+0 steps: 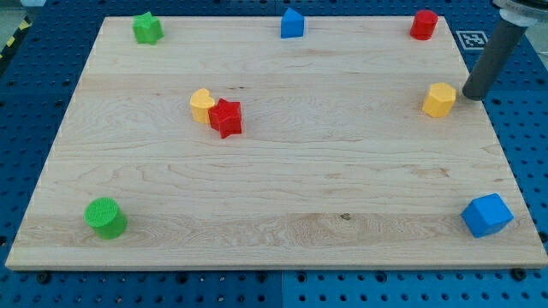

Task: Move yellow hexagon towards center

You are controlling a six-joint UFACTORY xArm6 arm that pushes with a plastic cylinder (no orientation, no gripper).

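The yellow hexagon (439, 100) sits near the right edge of the wooden board (282, 188), in its upper part. My tip (473, 94) is just to the hexagon's right, a small gap away, at about the same height in the view. The dark rod rises from it toward the view's top right corner.
A yellow heart (202, 105) touches a red star (226, 117) left of centre. A green star (147, 28), a blue house-shaped block (292, 23) and a red cylinder (423, 24) line the top edge. A green cylinder (105, 216) is at bottom left, a blue cube (486, 215) at bottom right.
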